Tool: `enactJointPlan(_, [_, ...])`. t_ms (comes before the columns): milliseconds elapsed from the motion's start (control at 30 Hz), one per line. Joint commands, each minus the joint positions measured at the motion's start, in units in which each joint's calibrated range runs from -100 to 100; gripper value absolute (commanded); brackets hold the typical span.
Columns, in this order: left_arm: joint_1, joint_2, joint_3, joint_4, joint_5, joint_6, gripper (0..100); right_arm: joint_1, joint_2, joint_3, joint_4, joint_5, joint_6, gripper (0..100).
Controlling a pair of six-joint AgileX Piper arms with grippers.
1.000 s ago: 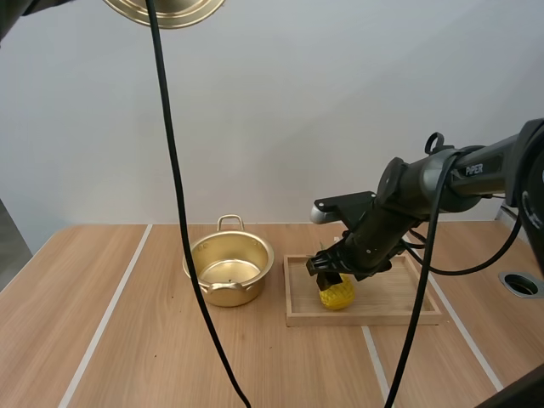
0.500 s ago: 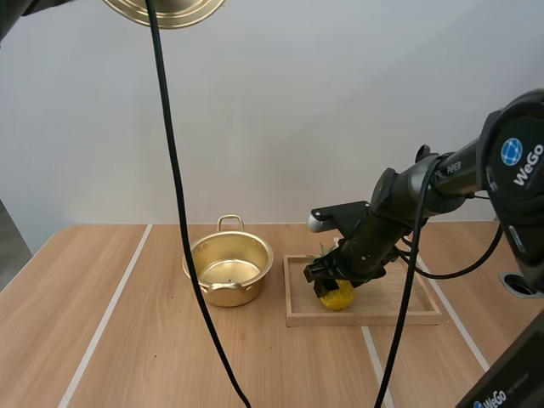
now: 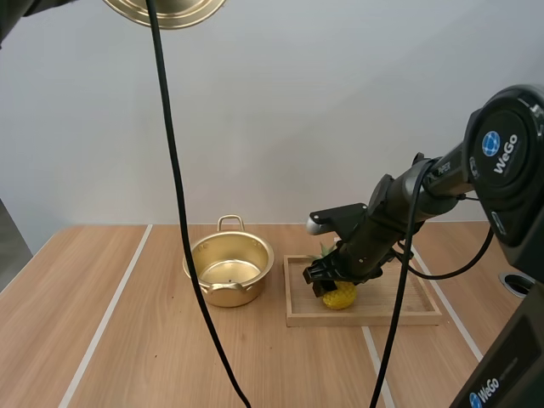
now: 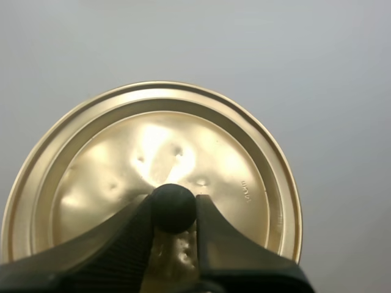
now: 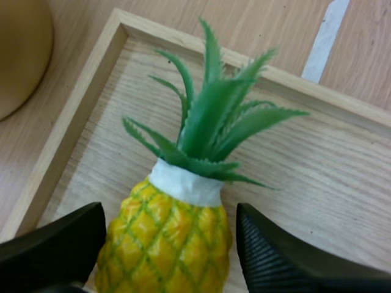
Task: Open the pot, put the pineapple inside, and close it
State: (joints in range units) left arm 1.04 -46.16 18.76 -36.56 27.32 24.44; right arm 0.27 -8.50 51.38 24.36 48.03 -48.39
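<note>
High above the counter (image 3: 110, 340), over its left side, my left jaws are closed on the black knob (image 4: 173, 207) of the golden lid (image 4: 232, 152). One finger presses it from each side. The lid hangs there clear of everything, its dented knob face turned to my wrist.

Down on the counter the pot (image 3: 228, 270) stands upright and uncovered, its bare bottom showing, just left of the wooden tray (image 3: 408, 313).

The pineapple (image 5: 168, 238) lies in the tray near its left end, with its green crown pointing toward the tray's far left corner. My right jaws stand open astride the yellow body, one finger (image 5: 55, 250) on each side of it. Both are close to the skin, but I cannot tell whether either one touches it.
</note>
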Motion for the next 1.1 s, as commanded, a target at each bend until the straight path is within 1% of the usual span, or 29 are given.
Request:
enactJointPlan(0, [-0.01,-0.46,-0.64,-0.9,-2.02,-0.27,0,-0.2,-0.25,0.18,1.16,-0.81,-1.24,100])
enactJointPlan(100, [-0.01,-0.46,-0.64,-0.9,-2.02,-0.27,0,-0.2,-0.25,0.18,1.44,-1.14,-1.33,100])
enactJointPlan(133, [-0.01,-0.46,-0.64,-0.9,-2.02,-0.27,0,-0.2,-0.25,0.18,1.44,-1.14,-1.36,98])
enactJointPlan(167, [-0.01,-0.46,-0.64,-0.9,-2.02,-0.27,0,-0.2,-0.25,0.18,1.44,-1.14,-1.36,94])
enactJointPlan(200, [-0.01,-0.46,-0.64,-0.9,-2.02,-0.27,0,-0.2,-0.25,0.18,1.44,-1.14,-1.36,86])
enactJointPlan(233, [-0.01,-0.46,-0.64,-0.9,-2.02,-0.27,0,-0.2,-0.25,0.18,1.44,-1.14,-1.36,78])
enactJointPlan(267, [-0.01,-0.46,-0.64,-0.9,-2.02,-0.27,0,-0.2,-0.25,0.18,1.44,-0.87,-1.36,63])
enactJointPlan(333, [-0.01,-0.46,-0.64,-0.9,-2.02,-0.27,0,-0.2,-0.25,0.18,1.44,-0.6,-1.36,29])
enactJointPlan(367, [-0.01,-0.46,-0.64,-0.9,-2.02,-0.27,0,-0.2,-0.25,0.18,1.44,-0.6,-1.25,6])
enactJointPlan(400, [-0.01,-0.46,-0.64,-0.9,-2.02,-0.27,0,-0.2,-0.25,0.18,1.44,-0.6,-1.25,0])
enactJointPlan(700, [-0.01,-0.46,-0.64,-0.9,-2.02,-0.27,0,-0.2,-1.57,-0.27,1.87,-0.6,-1.25,0])
enactJointPlan(867, [-0.01,-0.46,-0.64,-0.9,-2.02,-0.27,0,-0.2,-6.21,-0.32,4.42,-1.57,-1.67,0])
enactJointPlan(1067, [-0.01,-0.46,-0.64,-0.9,-2.02,-0.27,0,-0.13,-14.41,-0.32,4.53,-2.23,-2.01,0])
